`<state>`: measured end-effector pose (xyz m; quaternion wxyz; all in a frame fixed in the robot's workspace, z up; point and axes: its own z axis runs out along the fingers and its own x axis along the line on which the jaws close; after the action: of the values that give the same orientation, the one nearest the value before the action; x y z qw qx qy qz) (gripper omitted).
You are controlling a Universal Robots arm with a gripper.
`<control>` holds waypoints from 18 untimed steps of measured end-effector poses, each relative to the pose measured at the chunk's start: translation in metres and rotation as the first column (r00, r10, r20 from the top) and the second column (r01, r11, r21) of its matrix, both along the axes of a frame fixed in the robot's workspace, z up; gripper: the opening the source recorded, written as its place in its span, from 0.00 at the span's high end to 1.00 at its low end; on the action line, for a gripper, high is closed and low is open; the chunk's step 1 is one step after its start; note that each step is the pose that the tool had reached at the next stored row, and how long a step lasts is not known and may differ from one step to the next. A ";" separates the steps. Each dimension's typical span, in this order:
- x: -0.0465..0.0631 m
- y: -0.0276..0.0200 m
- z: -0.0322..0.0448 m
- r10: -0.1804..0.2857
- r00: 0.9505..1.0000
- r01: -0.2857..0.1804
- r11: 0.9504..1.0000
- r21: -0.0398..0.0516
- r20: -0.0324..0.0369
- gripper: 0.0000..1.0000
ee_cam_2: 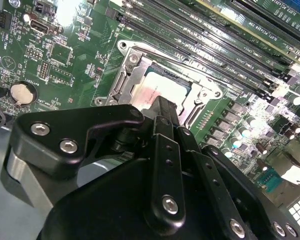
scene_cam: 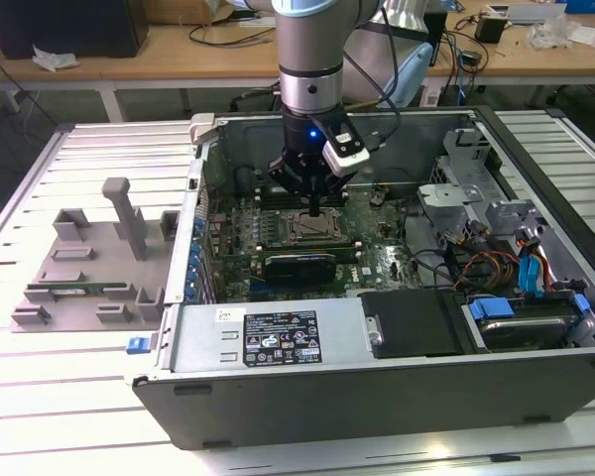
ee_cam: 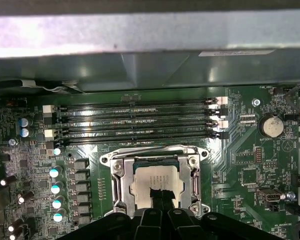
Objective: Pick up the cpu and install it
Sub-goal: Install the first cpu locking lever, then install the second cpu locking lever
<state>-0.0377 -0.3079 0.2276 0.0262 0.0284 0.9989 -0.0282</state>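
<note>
The cpu is a small silver square lying flat inside the shiny metal socket frame on the green motherboard. The second wrist view shows the cpu in that frame too. My gripper points straight down over the socket, its narrow fingers drawn together, with the tips at the chip's edge nearest the wrist cameras. I cannot tell whether the tips touch the chip. In the exterior view the gripper hangs inside the open computer case, just above the socket. Nothing is held between the fingers.
Several empty memory slots run beside the socket. The case walls surround the board. A drive cage and cables fill the exterior view's right side. A grey fixture tray lies outside the case on the exterior view's left.
</note>
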 end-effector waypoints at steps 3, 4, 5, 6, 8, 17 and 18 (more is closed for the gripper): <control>0.000 -0.0001 0.0000 0.000 1.000 0.000 1.000 0.000 0.000 0.89; 0.000 -0.0001 0.0000 0.000 1.000 0.000 1.000 0.000 0.000 0.89; 0.000 -0.0002 0.0000 0.000 1.000 0.000 1.000 0.000 0.000 0.89; 0.000 -0.0002 0.0000 0.000 1.000 0.000 1.000 0.000 0.000 0.89; 0.000 -0.0003 0.0000 0.000 1.000 0.000 1.000 0.000 0.000 0.89; 0.000 -0.0003 0.0101 0.000 1.000 0.000 1.000 0.000 0.000 0.89; 0.000 -0.0003 0.0126 0.000 1.000 0.000 1.000 0.000 0.000 0.89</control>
<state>-0.0378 -0.3081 0.2402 0.0262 0.0284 0.9989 -0.0281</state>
